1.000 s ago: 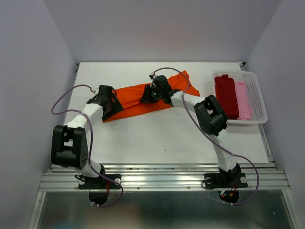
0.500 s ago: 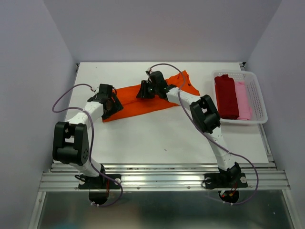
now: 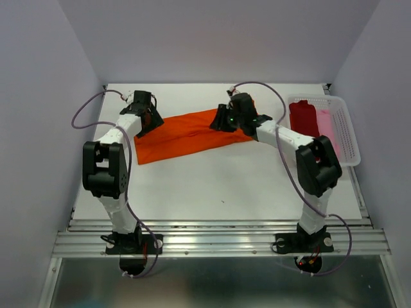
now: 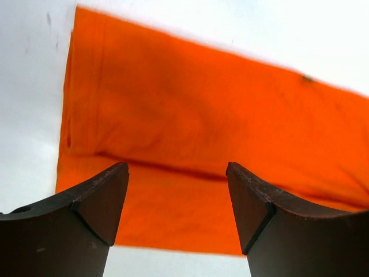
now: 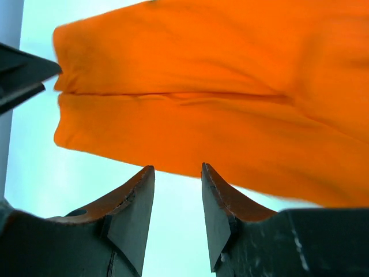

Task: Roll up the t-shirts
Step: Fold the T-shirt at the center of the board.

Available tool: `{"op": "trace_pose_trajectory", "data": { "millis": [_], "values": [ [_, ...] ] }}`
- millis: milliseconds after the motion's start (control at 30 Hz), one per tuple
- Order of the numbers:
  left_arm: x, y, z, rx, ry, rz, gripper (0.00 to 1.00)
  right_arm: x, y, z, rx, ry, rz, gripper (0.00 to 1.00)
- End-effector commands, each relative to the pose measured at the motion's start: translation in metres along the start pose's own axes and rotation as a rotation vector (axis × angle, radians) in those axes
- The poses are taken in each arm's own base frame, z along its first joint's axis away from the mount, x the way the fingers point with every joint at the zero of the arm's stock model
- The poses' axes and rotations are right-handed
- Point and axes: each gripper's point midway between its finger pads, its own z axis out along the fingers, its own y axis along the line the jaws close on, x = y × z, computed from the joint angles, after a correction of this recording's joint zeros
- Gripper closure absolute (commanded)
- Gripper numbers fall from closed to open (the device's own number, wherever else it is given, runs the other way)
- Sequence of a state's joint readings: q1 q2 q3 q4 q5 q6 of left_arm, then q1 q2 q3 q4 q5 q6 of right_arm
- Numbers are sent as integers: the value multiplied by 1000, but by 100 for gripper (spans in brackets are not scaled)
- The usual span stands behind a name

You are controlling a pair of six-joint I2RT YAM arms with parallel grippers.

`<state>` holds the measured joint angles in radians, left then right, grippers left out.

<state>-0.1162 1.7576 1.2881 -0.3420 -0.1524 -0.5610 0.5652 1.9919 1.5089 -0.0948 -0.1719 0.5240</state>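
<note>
Top external view: orange t-shirt lies as long folded strip mid-table. Left gripper spread wide, empty, over its left end. Right gripper parted, empty, over right end.

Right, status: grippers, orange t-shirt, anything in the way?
Left gripper open, empty, at orange t-shirt left end. Right gripper open, empty, right end. T-shirt folded flat, not yet rolled. Nothing blocking.

Bright even overhead light; wrist views soft, bluish.

A white table sits boxed in by plain pale grey walls under even light.
</note>
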Motion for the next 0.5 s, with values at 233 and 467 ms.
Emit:
{"op": "trace_pose_trajectory", "data": {
  "millis": [233,467],
  "values": [
    [-21,-1,62,-145,28,73,22,-19,-149,-66,301,-114,158,57],
    [19,27,73,-212,103,84,22,-20,-190,-42,389,-71,163,58]
  ]
}}
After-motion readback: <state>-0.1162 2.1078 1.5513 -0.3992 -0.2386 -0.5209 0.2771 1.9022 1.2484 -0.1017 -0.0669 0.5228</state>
